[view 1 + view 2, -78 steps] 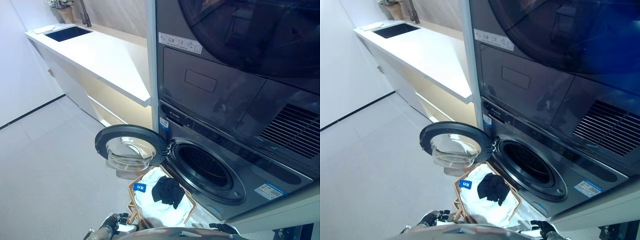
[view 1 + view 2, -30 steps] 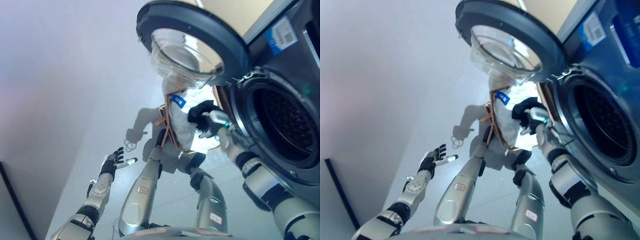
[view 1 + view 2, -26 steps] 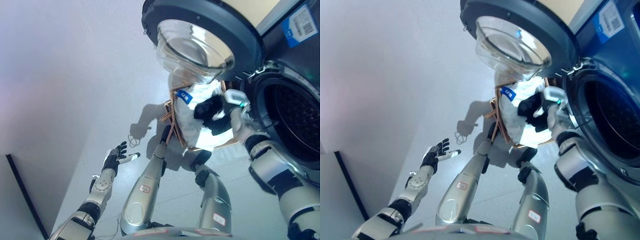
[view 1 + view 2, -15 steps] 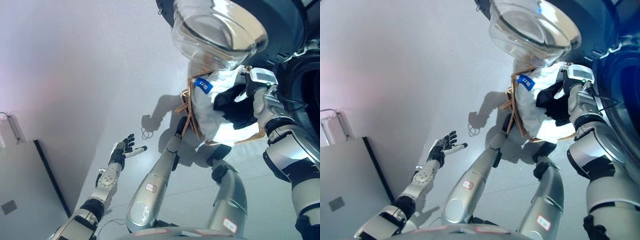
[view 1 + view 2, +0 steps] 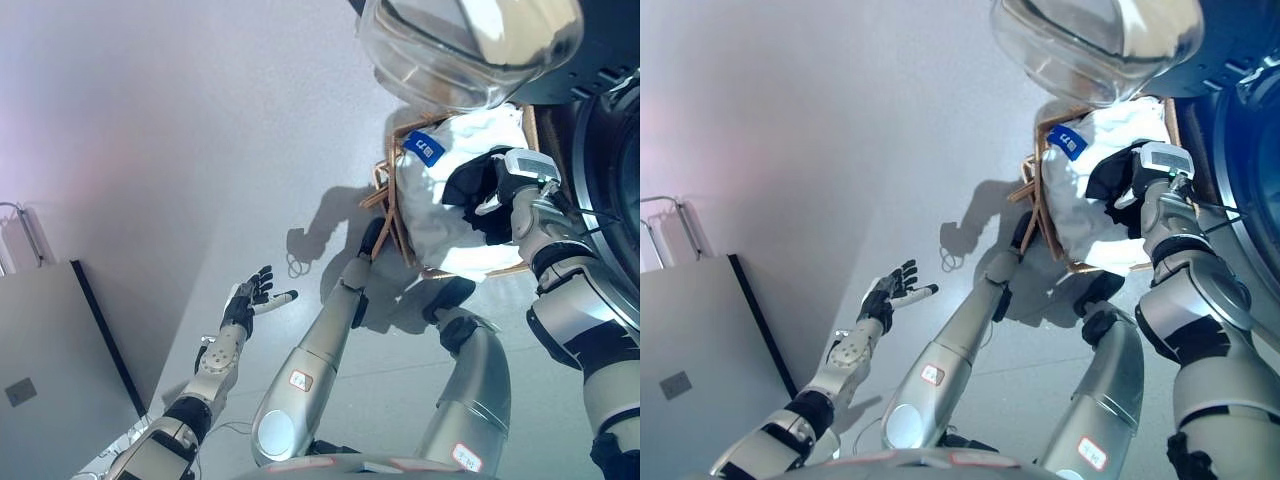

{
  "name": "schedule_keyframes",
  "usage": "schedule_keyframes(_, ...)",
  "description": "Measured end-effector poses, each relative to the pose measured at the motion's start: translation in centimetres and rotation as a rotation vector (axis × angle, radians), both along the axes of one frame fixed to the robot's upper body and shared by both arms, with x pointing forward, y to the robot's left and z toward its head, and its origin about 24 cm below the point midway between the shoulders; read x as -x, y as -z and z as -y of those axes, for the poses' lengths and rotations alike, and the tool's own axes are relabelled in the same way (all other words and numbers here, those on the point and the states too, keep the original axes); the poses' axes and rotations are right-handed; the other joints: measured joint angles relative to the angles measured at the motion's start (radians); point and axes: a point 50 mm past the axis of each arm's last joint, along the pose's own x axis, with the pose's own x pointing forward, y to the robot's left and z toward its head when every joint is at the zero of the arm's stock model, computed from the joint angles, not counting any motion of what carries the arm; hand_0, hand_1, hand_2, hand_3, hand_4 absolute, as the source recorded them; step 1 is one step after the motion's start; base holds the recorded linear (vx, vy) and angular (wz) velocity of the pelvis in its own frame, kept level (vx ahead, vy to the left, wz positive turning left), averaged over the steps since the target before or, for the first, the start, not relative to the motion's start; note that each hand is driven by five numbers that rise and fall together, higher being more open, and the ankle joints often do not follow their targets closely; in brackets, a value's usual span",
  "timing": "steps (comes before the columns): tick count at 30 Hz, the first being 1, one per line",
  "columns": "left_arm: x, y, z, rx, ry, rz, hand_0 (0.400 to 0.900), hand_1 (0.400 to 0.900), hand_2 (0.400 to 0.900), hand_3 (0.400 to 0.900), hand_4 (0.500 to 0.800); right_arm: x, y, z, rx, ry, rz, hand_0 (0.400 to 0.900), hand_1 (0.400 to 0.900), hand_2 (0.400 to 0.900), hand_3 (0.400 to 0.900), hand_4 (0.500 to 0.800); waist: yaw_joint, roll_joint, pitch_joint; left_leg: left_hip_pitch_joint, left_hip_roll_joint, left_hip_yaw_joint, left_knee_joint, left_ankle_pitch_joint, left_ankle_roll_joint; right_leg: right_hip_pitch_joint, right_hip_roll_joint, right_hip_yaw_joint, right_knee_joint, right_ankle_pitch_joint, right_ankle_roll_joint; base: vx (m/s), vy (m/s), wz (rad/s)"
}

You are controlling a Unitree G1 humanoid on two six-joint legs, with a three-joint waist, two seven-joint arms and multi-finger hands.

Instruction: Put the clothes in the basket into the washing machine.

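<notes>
One basket (image 5: 392,215) (two garments); right hand (image 5: 508,188) grip unclear, left hand (image 5: 245,303) splayed empty.

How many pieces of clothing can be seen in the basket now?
2: a white cloth fills the basket, and a black garment lies on top of it, at the right hand. More may be hidden underneath.

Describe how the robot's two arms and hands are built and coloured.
Both arms are silver-grey shells with black bands at the joints. The left hand is dark with a mostly white thumb. The right hand is dark too, with white covers on some fingers.
</notes>
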Motion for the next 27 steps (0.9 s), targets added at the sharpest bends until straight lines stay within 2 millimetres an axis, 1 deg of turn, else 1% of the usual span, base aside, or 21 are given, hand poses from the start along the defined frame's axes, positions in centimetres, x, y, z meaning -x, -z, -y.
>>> schedule_keyframes(1,-0.1,-0.1,0.1,0.003,0.002,0.006,0.9,0.9,0.9,0.9,0.8,0.0,0.0,0.1,0.001,0.001,0.001,0.9,0.9,0.9,0.9,0.8,0.0,0.0,0.0,-0.015,-0.004,0.001,0.017,-0.007,0.004,-0.014,-0.008,0.002,0.017,-0.005,-0.006,-0.04,0.044,0.08)
schedule_keyframes(3,-0.2,-0.3,0.2,0.007,0.001,0.017,0.9,0.9,0.9,0.9,0.8,0.1,0.1,0.2,0.003,0.006,-0.002,0.9,0.9,0.9,0.9,0.8,0.002,0.0,0.0,-0.048,-0.012,0.008,0.067,-0.02,0.005,-0.041,-0.016,0.014,0.055,-0.016,-0.001,-0.04,0.037,0.11)
schedule_keyframes(5,-0.3,-0.5,0.3,0.018,-0.006,0.028,0.9,0.9,0.9,0.9,0.8,0.2,0.0,0.4,0.008,0.009,-0.001,0.9,0.9,0.9,0.9,0.8,0.0,0.0,0.0,-0.075,-0.02,0.015,0.104,-0.031,0.008,-0.067,-0.025,0.029,0.089,-0.026,-0.003,-0.03,0.037,0.11)
schedule_keyframes(6,-0.4,-0.7,0.4,0.027,-0.008,0.036,0.9,0.9,0.9,0.9,0.8,0.2,-0.1,0.5,0.012,0.013,-0.002,0.9,0.9,0.9,0.9,0.8,-0.001,0.0,0.0,-0.088,-0.026,0.018,0.117,-0.033,0.009,-0.081,-0.032,0.036,0.106,-0.029,-0.002,-0.03,0.032,0.11)
schedule_keyframes(8,-0.7,-1.1,0.6,0.035,-0.007,0.059,0.9,0.9,0.9,0.9,0.8,0.4,-0.3,0.9,0.034,0.02,-0.003,0.9,0.9,0.9,0.9,0.8,0.002,0.0,0.0,-0.115,-0.029,0.023,0.14,-0.036,0.011,-0.112,-0.032,0.054,0.129,-0.031,-0.003,-0.03,0.027,0.09)
schedule_keyframes(12,-0.9,-1.6,1.1,0.048,0.008,0.084,0.9,0.9,0.9,0.9,0.8,0.6,-1.0,1.7,0.078,0.041,0.001,0.9,0.9,0.9,0.9,0.8,0.005,0.001,0.0,-0.165,-0.042,0.029,0.166,-0.036,0.011,-0.168,-0.048,0.074,0.163,-0.035,-0.002,-0.02,0.036,0.07)
schedule_keyframes(16,-1.0,-1.9,1.3,0.056,0.014,0.097,0.9,0.9,0.9,0.9,0.8,0.8,-3.3,3.0,0.153,0.065,0.02,0.9,0.9,0.9,0.9,0.8,0.019,0.004,-0.002,-0.213,-0.048,0.054,0.168,-0.036,0.011,-0.236,-0.052,0.111,0.186,-0.035,-0.002,0.03,0.059,0.02)
schedule_keyframes(18,-0.7,-1.8,1.3,0.062,0.009,0.093,0.9,0.9,0.9,0.9,0.8,1.3,-4.1,4.0,0.177,0.087,0.029,0.9,0.9,0.9,0.9,0.8,0.031,0.005,-0.003,-0.226,-0.062,0.054,0.183,-0.037,0.011,-0.26,-0.059,0.131,0.202,-0.041,0.004,0.05,0.054,-0.02)
schedule_keyframes(20,-0.4,-1.7,1.4,0.081,-0.001,0.09,0.9,0.9,0.9,0.9,0.8,1.5,-5.2,4.6,0.194,0.101,0.041,0.9,0.9,0.9,0.9,0.8,0.032,0.014,-0.009,-0.242,-0.07,0.063,0.198,-0.042,0.019,-0.278,-0.07,0.14,0.217,-0.049,0.007,0.06,0.045,-0.03)
schedule_keyframes(22,-0.3,-1.6,1.5,0.086,-0.001,0.089,0.9,0.9,0.9,0.9,0.8,1.6,-6.7,5.2,0.214,0.12,0.051,0.9,0.9,0.9,0.9,0.8,0.038,0.022,-0.014,-0.252,-0.079,0.073,0.2,-0.043,0.022,-0.299,-0.078,0.157,0.229,-0.053,0.011,0.07,0.029,-0.06)
schedule_keyframes(23,-0.2,-1.6,1.6,0.087,-0.001,0.087,0.9,0.9,0.9,0.9,0.8,1.8,-7.1,5.4,0.227,0.128,0.053,0.827,0.827,0.827,0.827,0.756,0.036,0.028,-0.018,-0.256,-0.079,0.079,0.202,-0.043,0.027,-0.303,-0.082,0.16,0.231,-0.054,0.013,0.06,0.029,-0.14)
schedule_keyframes(24,-0.2,-1.5,1.6,0.089,-0.001,0.086,0.9,0.9,0.9,0.9,0.8,2.0,-7.3,5.7,0.235,0.134,0.05,0.459,0.459,0.459,0.459,0.535,0.042,0.037,-0.024,-0.262,-0.079,0.081,0.21,-0.047,0.032,-0.304,-0.082,0.159,0.232,-0.055,0.015,0.05,0.019,-0.14)
schedule_keyframes(25,-0.1,-1.5,1.6,0.089,-0.003,0.085,0.9,0.9,0.9,0.9,0.8,2.0,-7.4,5.9,0.243,0.137,0.047,0.4,0.4,0.4,0.4,0.5,0.042,0.042,-0.028,-0.267,-0.079,0.085,0.218,-0.051,0.038,-0.306,-0.083,0.161,0.232,-0.055,0.015,0.05,0.016,-0.14)
schedule_keyframes(27,-0.1,-1.5,1.7,0.091,-0.006,0.085,0.9,0.9,0.9,0.9,0.8,2.0,-7.5,5.9,0.249,0.135,0.048,0.4,0.4,0.4,0.4,0.5,0.042,0.043,-0.029,-0.272,-0.079,0.098,0.221,-0.056,0.046,-0.315,-0.083,0.174,0.233,-0.054,0.015,0.04,-0.01,-0.06)
